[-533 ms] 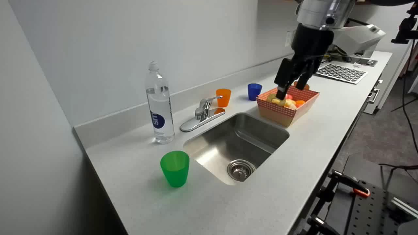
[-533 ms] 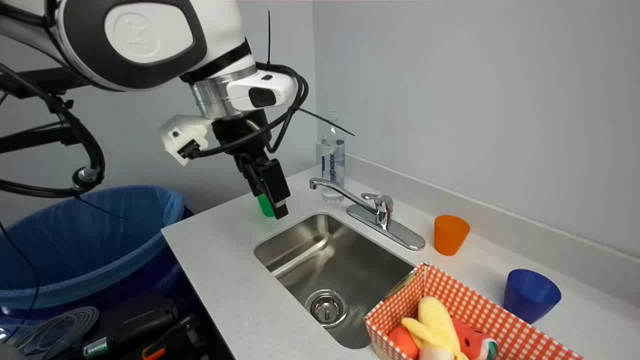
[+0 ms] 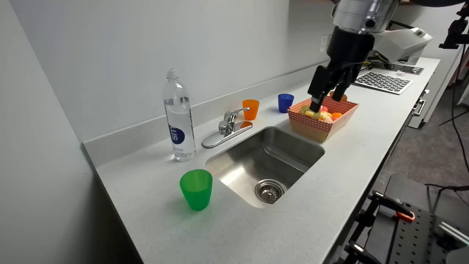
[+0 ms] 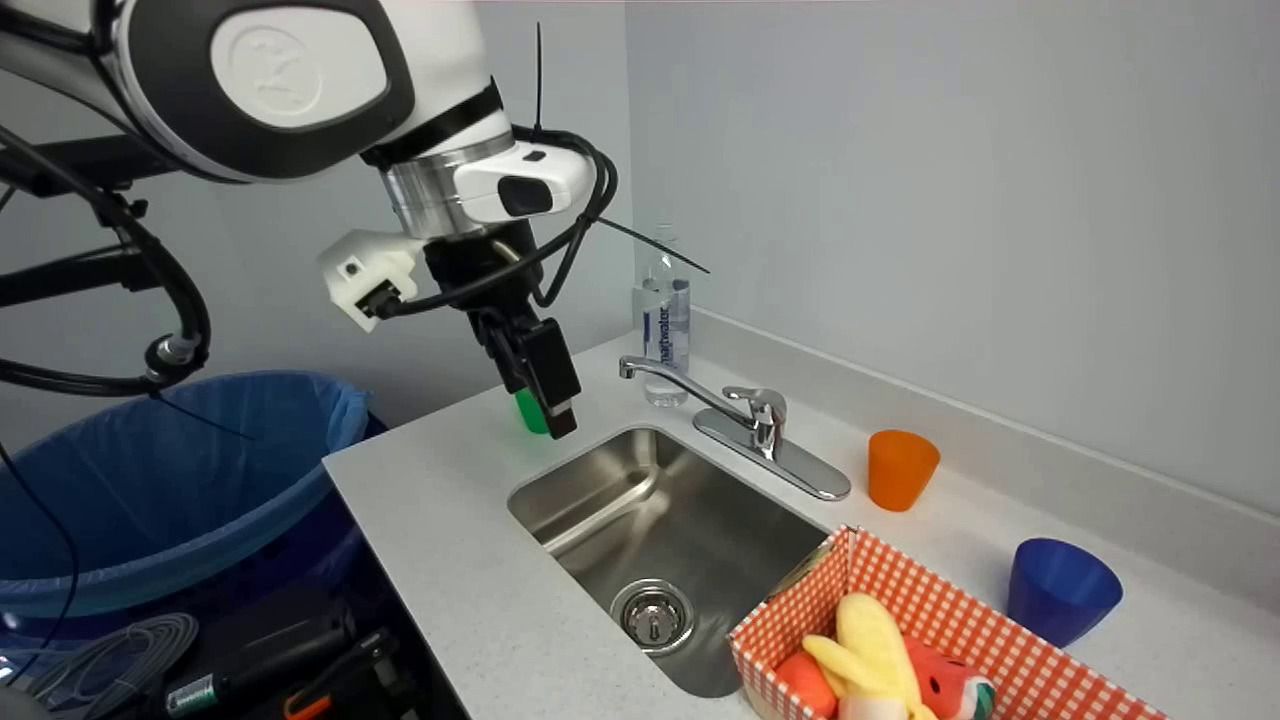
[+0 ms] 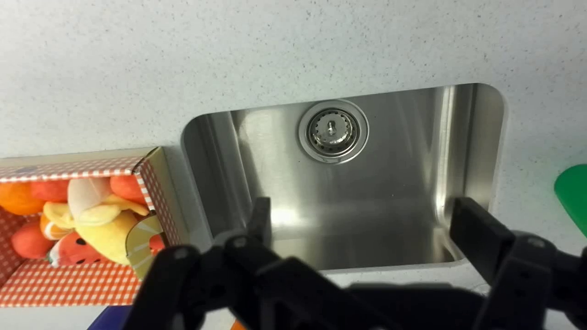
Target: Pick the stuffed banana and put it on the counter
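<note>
The stuffed banana (image 4: 868,655) is a yellow, half-peeled soft toy lying among other toy fruit in the checked basket (image 4: 930,585). In the wrist view the banana (image 5: 103,236) is at the left. In an exterior view the basket (image 3: 307,130) is partly covered by my gripper (image 3: 326,102), and I cannot clearly make out the banana there. The counter (image 4: 480,570) is the pale speckled worktop, also in the wrist view (image 5: 275,50). My gripper (image 5: 361,204) is open with nothing between its fingers. It hangs above the sink, to the side of the basket.
The steel sink (image 3: 271,157) is set in the counter, with the faucet (image 3: 229,126) behind it. A water bottle (image 3: 180,124), a green cup (image 3: 196,190), an orange cup (image 3: 251,110) and a blue cup (image 3: 285,103) stand around it. A blue-lined bin (image 4: 180,480) is beyond the edge.
</note>
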{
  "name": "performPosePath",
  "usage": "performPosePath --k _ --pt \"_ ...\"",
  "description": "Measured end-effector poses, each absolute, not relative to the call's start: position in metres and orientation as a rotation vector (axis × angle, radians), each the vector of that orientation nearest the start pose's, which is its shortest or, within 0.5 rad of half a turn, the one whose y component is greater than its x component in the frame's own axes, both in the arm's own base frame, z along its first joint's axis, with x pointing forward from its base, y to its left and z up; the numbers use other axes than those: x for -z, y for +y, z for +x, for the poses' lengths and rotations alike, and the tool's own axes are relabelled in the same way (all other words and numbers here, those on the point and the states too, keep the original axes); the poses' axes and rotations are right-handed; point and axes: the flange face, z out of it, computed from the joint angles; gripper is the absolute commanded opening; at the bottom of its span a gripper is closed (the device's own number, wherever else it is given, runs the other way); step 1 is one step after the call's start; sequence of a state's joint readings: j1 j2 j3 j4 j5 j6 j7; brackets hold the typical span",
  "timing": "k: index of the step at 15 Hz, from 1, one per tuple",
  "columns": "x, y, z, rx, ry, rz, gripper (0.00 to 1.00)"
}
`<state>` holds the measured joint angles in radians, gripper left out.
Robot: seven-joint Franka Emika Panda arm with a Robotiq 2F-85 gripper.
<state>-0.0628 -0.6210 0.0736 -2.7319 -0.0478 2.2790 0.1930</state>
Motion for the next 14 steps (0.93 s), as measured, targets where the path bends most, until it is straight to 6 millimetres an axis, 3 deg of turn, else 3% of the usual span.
performPosePath --k 14 --pt "-0.4146 -0.0074 0.3633 0.247 0.296 -3.174 1.00"
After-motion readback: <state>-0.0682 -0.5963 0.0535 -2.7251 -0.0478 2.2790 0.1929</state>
